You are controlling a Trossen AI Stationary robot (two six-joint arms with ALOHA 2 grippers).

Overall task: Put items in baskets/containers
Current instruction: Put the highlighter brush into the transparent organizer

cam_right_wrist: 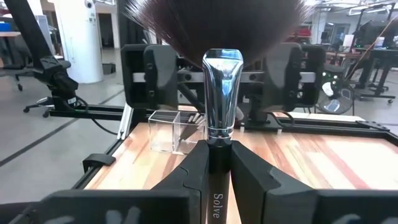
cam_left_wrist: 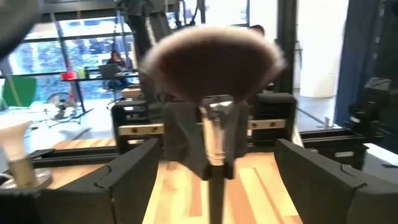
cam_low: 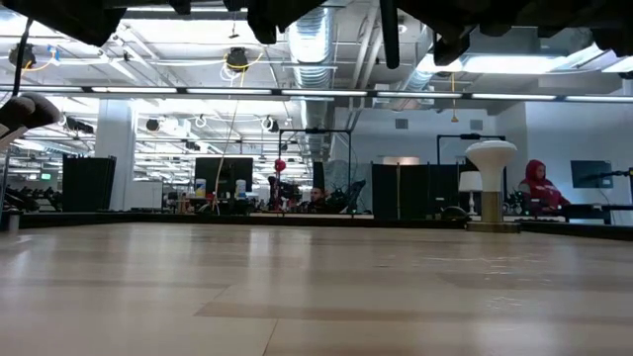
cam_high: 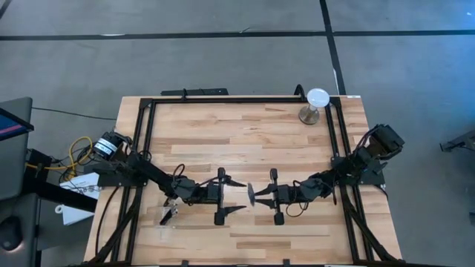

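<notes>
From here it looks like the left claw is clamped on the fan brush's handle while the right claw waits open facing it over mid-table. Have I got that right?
Not quite: the claws are swapped. The right wrist view shows the right claw shut on the fan brush at its handle. The left wrist view shows the left claw open, its fingers clear of the brush on either side. They do face each other over mid-table.

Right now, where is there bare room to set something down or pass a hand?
Bare wood: the far half of the table, from the far rail to the arms, left of the white disc on its stand. Crowded: the centre, where the open left gripper faces the right gripper clamping the fan brush, and the clear tray by the left arm.
</notes>
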